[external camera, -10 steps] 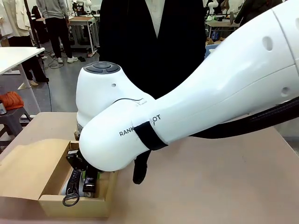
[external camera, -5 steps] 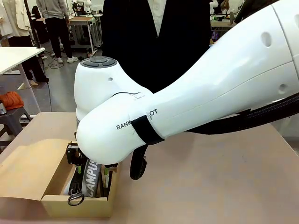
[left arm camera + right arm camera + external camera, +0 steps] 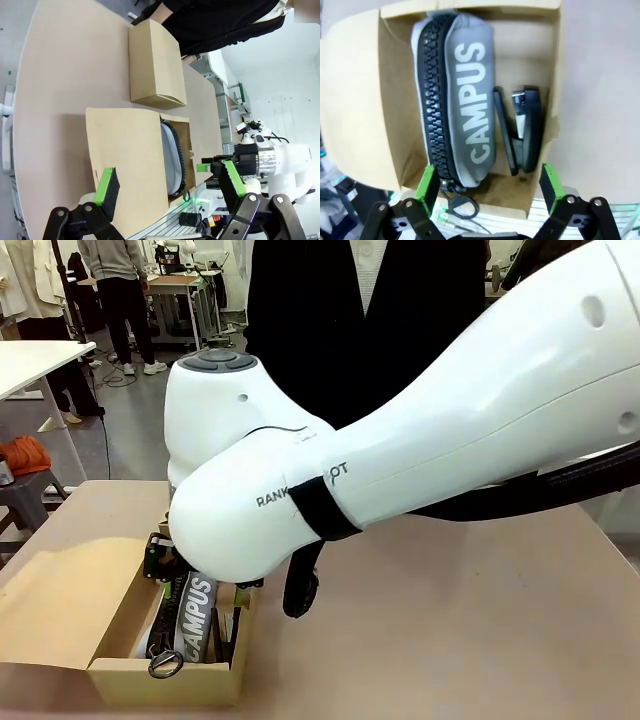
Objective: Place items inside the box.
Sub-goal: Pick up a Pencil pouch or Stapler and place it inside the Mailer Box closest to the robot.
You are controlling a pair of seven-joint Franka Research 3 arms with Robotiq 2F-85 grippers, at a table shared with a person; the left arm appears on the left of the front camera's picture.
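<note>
The grey pouch printed "CAMPUS" lies in the box at the near left of the table in the front view. Its zip ring hangs at the box's near wall, and the right arm reaches across from the right, covering most of the space above it. The person stands close behind at the far side, so a broad swing of that arm on its way out could, I judge, brush them. In the left wrist view the left gripper hovers off to one side, jaws spread with nothing between them. The box's flap is folded out flat, and a second carton, closed, sits near it. If this arm came in while the other is over the box, the two could meet, and a knock on the flap would likely drag the light box. In the right wrist view the right gripper hangs over the box, jaws wide and empty. The pouch lies along one side with a black stapler on its edge just beside it. The ring sits just beside one finger, so a lift that drifts sideways could hook it and pull the pouch out. The pouch's zip end also appears to ride up on the near wall, so it may slide or crowd further items.
</note>
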